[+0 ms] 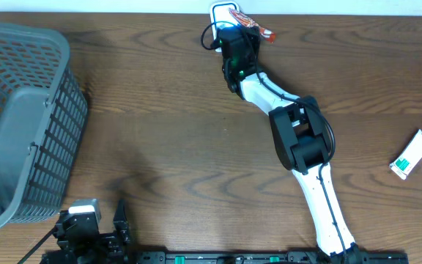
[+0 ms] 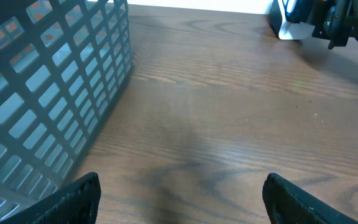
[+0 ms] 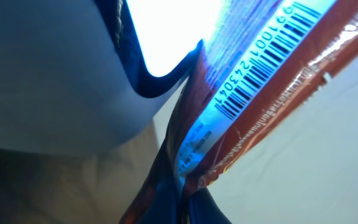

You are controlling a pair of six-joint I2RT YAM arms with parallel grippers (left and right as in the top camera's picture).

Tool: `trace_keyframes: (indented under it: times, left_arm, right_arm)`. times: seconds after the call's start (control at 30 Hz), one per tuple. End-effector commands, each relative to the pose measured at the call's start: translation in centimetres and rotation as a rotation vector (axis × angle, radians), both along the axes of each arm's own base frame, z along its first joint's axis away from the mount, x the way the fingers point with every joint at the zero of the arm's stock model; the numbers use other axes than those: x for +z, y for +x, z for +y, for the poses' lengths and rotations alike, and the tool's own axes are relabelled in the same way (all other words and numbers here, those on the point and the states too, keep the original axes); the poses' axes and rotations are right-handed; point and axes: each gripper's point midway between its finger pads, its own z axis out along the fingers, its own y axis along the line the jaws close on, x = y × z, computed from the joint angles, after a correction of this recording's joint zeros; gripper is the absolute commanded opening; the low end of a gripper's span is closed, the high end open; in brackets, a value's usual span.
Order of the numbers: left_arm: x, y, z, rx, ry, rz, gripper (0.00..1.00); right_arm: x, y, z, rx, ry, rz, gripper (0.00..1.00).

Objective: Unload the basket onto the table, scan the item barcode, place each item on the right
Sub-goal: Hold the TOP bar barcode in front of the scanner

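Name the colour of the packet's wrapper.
Orange-red packet, clearest in the right wrist view.

A broad stretch of bare table (image 1: 160, 147) gives you free passage across the middle. To its left, the basket (image 1: 20, 125) fills that edge with tall mesh walls and stands just beside the left gripper (image 2: 179, 208). That gripper's fingers are spread wide over bare wood at the front, and nothing blocks the way straight ahead of it. The right arm (image 1: 299, 143) lies as a diagonal bar from front right to back centre and blocks any straight crossing there. At its far end the right gripper (image 1: 238, 28), clamped on a packet (image 1: 262, 32), crowds the scanner (image 1: 218, 10) at the back edge. Right of the arm the wood is open up to small items (image 1: 411, 154) along the right edge.
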Motion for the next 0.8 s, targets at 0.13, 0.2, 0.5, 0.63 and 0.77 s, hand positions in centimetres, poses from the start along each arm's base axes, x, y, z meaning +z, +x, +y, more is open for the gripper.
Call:
trace_keyframes:
  times: [0.13,0.2,0.5,0.63,0.77]
  left_arm:
    - [0.1,-0.1,-0.2,-0.009,-0.002,-0.008,0.84]
    - [0.1,-0.1,-0.2,-0.009,-0.002,-0.008,0.84]
    - [0.1,-0.1,-0.2,-0.009,-0.002,-0.008,0.84]
    - [0.1,-0.1,-0.2,-0.009,-0.002,-0.008,0.84]
    - [0.1,-0.1,-0.2,-0.009,-0.002,-0.008,0.84]
  right_arm:
    - [2.1,0.4,2.1,0.075,-0.172,0.008,0.01]
    - [2.2,0.3,2.7,0.094,-0.192,0.011,0.01]
    - [0.9,0.0,3.3,0.139,-0.231,0.077,0.01]
    - [0.8,0.0,3.5,0.151,-0.264,0.092,0.01]
    - [0.6,-0.2,3.3,0.144,-0.271,0.104,0.01]
